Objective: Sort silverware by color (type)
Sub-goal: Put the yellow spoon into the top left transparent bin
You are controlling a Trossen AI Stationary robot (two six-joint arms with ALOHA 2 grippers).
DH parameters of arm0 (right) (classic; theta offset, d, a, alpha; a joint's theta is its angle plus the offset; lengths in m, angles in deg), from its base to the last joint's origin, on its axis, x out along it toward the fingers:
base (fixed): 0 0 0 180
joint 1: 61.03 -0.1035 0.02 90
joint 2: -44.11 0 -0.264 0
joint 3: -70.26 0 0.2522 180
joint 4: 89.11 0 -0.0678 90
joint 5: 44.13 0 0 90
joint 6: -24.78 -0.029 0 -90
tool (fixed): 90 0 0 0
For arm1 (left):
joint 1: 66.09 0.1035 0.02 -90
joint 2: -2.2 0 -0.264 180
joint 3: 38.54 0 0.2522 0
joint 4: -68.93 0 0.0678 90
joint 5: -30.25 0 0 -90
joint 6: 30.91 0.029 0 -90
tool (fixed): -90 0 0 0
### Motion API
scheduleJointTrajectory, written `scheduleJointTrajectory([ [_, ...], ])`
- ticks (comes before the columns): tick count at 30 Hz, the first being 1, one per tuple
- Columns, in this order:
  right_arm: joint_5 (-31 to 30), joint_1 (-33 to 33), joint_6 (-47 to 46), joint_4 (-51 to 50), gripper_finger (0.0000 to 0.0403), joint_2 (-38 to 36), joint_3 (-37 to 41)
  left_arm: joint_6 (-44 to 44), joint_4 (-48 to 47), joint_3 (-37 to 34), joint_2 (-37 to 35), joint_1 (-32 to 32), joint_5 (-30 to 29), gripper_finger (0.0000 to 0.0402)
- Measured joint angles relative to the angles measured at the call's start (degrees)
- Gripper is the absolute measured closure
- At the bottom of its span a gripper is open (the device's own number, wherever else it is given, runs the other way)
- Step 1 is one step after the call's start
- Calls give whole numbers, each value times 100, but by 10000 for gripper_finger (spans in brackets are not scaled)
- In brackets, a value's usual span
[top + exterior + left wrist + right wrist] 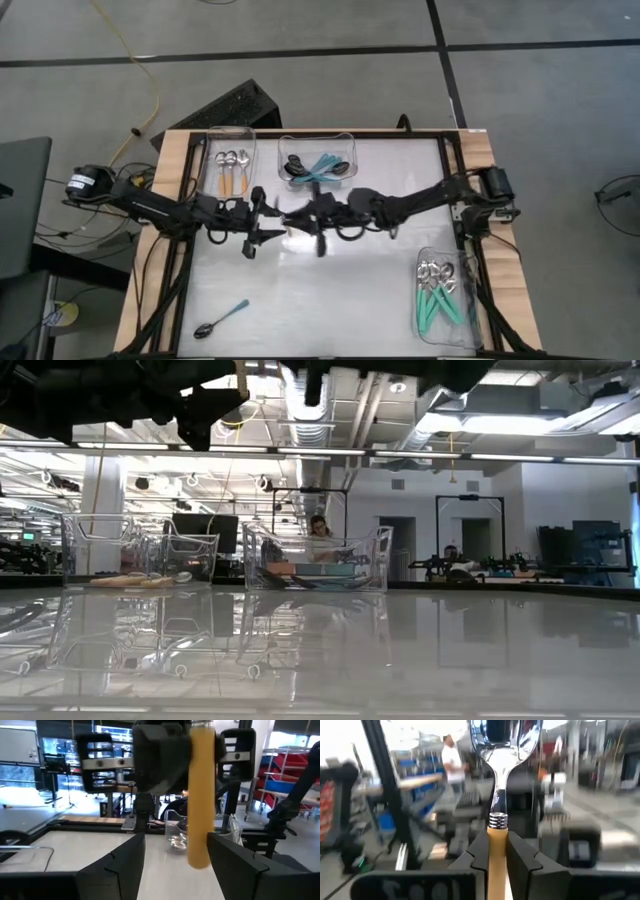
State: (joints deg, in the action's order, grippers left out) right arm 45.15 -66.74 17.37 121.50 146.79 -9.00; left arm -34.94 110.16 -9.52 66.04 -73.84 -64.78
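An orange-handled spoon with a shiny bowl [505,735] is held above the table's middle by my right gripper [496,855], which is shut on it [315,222]. My left gripper [175,857] faces it from the left [266,228], open. The orange handle [200,795] stands between the left fingers without touching them. A blue-handled spoon [222,318] lies flat on the table near the near-left corner. Both grippers hang well above the table in the low view [310,380]. My right gripper pinches the spoon's orange handle [496,842] between its two fingers, just behind the metal collar. The handle hangs down crosswise to the fingers, and the neck and bowl stick up above them. The spoon is lifted clear of the table.
A clear bin with orange-handled spoons [232,165] stands at the far left. One with blue-handled spoons [318,165] is at the far middle, and one with teal-handled spoons [440,295] at the near right. Bare table lies between them. A person shows in the room beyond [320,535].
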Motion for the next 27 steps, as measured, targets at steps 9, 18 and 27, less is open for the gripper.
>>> scheduleJointTrajectory([
  [9, 88, 173, 452, -149, 342, 540, -676, -26, -172, -2, -4, 90, 496, 201],
  [18, 83, 178, 597, -403, 342, 567, -697, 74, -212, -2, -4, 161, 368, 236],
  [27, -123, 179, 662, -556, 342, 567, -697, 80, -345, -2, -7, 283, 25, 318],
])
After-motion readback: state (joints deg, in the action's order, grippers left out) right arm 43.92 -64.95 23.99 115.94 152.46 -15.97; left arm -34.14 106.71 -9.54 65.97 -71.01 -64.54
